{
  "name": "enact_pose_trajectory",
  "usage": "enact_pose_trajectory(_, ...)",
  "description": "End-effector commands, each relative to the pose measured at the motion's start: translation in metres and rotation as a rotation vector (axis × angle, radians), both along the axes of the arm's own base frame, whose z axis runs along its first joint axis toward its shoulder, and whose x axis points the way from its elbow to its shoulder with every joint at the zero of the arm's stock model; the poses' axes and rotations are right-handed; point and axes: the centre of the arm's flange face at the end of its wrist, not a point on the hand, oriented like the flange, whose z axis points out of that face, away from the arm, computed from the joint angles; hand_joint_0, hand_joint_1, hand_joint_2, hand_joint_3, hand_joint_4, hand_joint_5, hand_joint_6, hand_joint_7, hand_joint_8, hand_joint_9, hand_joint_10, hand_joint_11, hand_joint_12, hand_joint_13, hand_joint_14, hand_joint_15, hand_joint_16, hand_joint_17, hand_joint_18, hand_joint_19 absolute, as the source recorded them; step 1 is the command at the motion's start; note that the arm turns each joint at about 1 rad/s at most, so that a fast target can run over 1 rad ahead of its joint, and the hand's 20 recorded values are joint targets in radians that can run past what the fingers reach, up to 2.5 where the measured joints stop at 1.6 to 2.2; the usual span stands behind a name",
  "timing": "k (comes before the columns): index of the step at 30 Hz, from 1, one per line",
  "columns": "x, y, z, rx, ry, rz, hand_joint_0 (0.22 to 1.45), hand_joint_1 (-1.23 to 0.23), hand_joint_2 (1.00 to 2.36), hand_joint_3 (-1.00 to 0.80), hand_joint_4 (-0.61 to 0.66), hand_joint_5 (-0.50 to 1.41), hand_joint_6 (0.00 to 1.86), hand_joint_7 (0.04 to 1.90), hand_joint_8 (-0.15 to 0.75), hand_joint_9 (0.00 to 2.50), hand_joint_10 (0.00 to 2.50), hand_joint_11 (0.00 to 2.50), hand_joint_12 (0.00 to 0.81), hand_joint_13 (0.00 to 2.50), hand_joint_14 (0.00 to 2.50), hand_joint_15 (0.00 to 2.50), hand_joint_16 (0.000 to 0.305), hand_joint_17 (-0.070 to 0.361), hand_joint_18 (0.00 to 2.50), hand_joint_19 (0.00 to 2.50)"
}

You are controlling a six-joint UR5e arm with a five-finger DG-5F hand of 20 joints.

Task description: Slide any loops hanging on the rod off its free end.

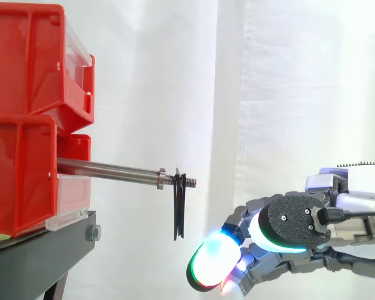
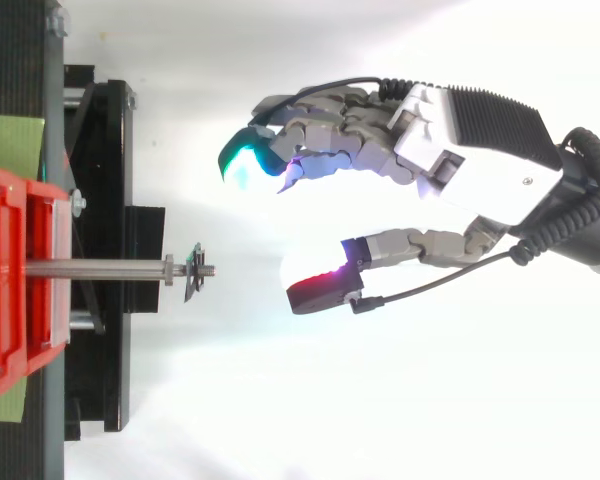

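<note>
Because the red bins (image 1: pixel 25 125) on the black stand (image 1: pixel 44 250) anchor the rod at the side view's left edge, its free end points toward the hand. The hand (image 2: pixel 470 140) waits well apart from that end, beyond it and, in the side view, lower than the rod. Its fingers (image 2: pixel 245 160) and thumb are spread and hold nothing. The rod (image 1: pixel 112 169) slopes slightly down toward its free end. The loop (image 1: pixel 179 212), a dark flat piece, hangs on the threaded tip just outside a collar. Removal likely requires travel along the rod axis, toward the hand.
</note>
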Motion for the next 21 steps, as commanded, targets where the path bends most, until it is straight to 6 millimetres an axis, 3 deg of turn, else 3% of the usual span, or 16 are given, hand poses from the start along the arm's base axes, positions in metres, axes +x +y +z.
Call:
enact_pose_trajectory(1,0.008,0.001,-0.012,0.005,-0.008,-0.004,0.54,-0.57,1.01,-0.4,0.26,-0.15,0.5,1.04,0.263,0.62,0.01,0.35,0.377,0.35,0.01,0.2,0.052,0.118,0.28,0.34)
enact_pose_trajectory(7,0.036,0.001,-0.033,0.047,-0.04,0.008,0.55,-0.56,1.01,-0.4,0.26,-0.14,0.5,1.05,0.262,0.62,0.02,0.35,0.377,0.35,0.01,0.2,0.053,0.119,0.29,0.34)
enact_pose_trajectory(11,0.052,0.003,-0.022,0.048,-0.069,0.029,0.55,-0.56,1.01,-0.39,0.26,-0.14,0.5,1.05,0.263,0.62,0.01,0.35,0.376,0.36,0.01,0.2,0.053,0.119,0.3,0.35)
enact_pose_trajectory(21,0.059,0.006,-0.012,-0.058,-0.098,0.022,0.55,-0.57,1.01,-0.39,0.25,-0.14,0.5,1.06,0.261,0.63,0.01,0.35,0.378,0.37,0.01,0.21,0.053,0.119,0.3,0.35)
